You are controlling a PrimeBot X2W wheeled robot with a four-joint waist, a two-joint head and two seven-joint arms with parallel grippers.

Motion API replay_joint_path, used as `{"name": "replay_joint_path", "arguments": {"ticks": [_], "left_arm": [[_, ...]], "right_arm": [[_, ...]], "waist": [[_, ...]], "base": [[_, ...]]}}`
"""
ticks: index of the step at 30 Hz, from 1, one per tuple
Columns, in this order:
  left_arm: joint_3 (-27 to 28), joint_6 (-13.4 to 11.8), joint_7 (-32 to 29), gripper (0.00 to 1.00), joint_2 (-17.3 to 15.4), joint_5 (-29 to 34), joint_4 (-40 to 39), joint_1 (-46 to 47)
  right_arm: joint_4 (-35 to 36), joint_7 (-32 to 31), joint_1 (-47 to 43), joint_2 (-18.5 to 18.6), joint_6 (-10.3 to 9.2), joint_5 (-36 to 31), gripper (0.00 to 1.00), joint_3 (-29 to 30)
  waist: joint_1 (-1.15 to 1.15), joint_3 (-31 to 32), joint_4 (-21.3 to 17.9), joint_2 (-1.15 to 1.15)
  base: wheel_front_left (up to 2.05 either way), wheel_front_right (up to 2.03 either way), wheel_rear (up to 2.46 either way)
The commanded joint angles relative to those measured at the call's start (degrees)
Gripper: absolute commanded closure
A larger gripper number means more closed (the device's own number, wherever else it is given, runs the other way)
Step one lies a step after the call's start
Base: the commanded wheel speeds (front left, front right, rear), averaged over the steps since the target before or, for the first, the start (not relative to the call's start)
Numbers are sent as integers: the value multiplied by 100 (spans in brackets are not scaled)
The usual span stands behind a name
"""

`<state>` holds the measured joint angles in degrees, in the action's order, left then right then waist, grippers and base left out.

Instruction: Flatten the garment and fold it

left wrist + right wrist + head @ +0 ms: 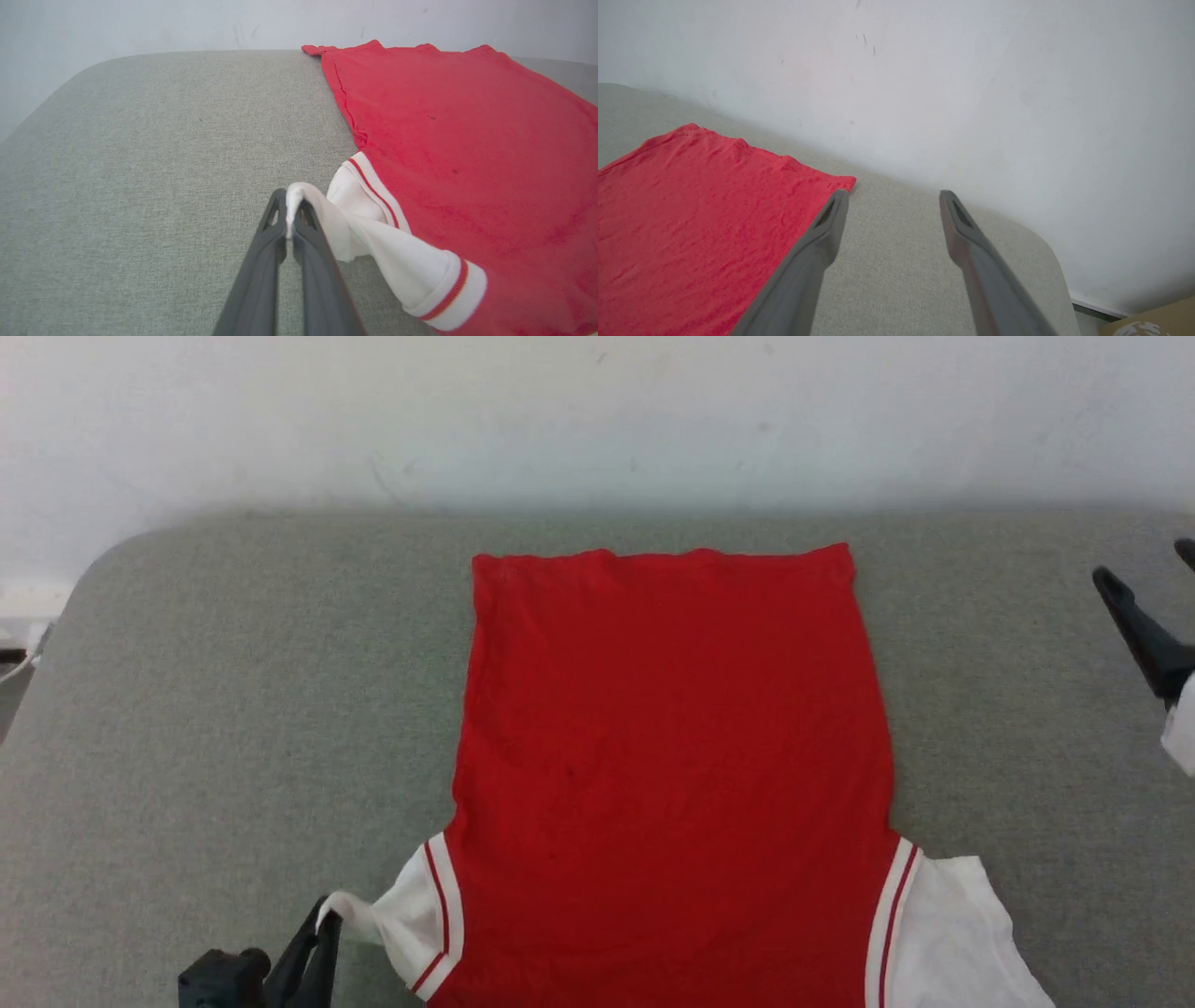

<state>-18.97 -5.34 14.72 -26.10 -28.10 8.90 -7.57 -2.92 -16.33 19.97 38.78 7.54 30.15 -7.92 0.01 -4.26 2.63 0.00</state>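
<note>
Lying on the grey padded surface (pixel 233 709): the garment (pixel 672 737) is spread flat, its hem toward the white wall (pixel 597 411) and its sleeves toward the robot.
Left gripper (pixel 290 205): the fingers are closed on the edge of the white sleeve (pixel 373 224) on the robot's left, which is stretched sideways and twisted.
Right gripper (pixel 894 198): the jaws are held wide apart with nothing between them, well to the right of the garment and apart from the cloth.
Surroundings: a brown box corner (pixel 1148 322) is seen past the surface's edge.
Cut off: the shoulders are cropped by the head view's bottom edge, and the other sleeve (pixel 952 933) is partly cropped.
Unclear: what the box holds cannot be told.
</note>
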Motion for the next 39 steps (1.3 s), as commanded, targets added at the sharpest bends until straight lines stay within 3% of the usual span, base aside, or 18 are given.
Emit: {"name": "replay_joint_path", "arguments": {"ticks": [1,4,10,15,19,24,29,34,35,36,39], "left_arm": [[-13,-1,27,100,56,56,-41,115],[-51,9,28,100,172,167,-130,322],[-127,90,28,100,404,422,-211,747],[-137,185,28,100,646,603,-347,1057],[-132,289,28,100,853,748,-423,1301],[-101,419,28,100,1082,935,-440,1542],[-41,549,28,100,1254,1094,-390,1680],[61,652,28,100,1350,1217,-312,1731],[85,670,28,100,1365,1235,-302,1734],[109,687,28,100,1378,1252,-292,1736],[178,734,28,100,1407,1305,-240,1729]], "right_arm": [[-113,-131,282,-2,-5,48,0,-109],[-558,-744,1153,35,-5,175,0,-525],[-1407,-2651,2482,136,-5,867,0,-1291],[-2076,-3765,3381,207,-5,992,0,-1417],[-2654,-4094,3914,79,-5,678,0,-1276],[-3179,-4041,4245,-147,-5,316,0,-1131],[-3706,-3921,4138,-272,-5,108,0,-1034],[-3870,-4036,3771,-274,-5,112,0,-1321],[-3867,-4063,3715,-261,-5,146,11,-1374],[-3856,-4069,3680,-247,-5,186,100,-1404],[-3816,-4008,3670,-194,-5,232,100,-1472]], "waist": [[-1,-388,352,0],[-1,-667,597,0],[-1,-1269,1128,0],[-1,-1810,1492,0],[-1,-2219,1719,0],[-1,-2586,1884,0],[-1,-2732,1958,0],[-1,-2731,1921,0],[-1,-2728,1909,0],[-1,-2726,1895,0],[-1,-2677,1838,0]], "base": [[0,0,0],[0,0,0],[0,0,0],[0,0,0],[0,0,0],[0,0,0],[0,0,0],[0,0,0],[0,0,0],[0,0,0],[0,0,0]]}}
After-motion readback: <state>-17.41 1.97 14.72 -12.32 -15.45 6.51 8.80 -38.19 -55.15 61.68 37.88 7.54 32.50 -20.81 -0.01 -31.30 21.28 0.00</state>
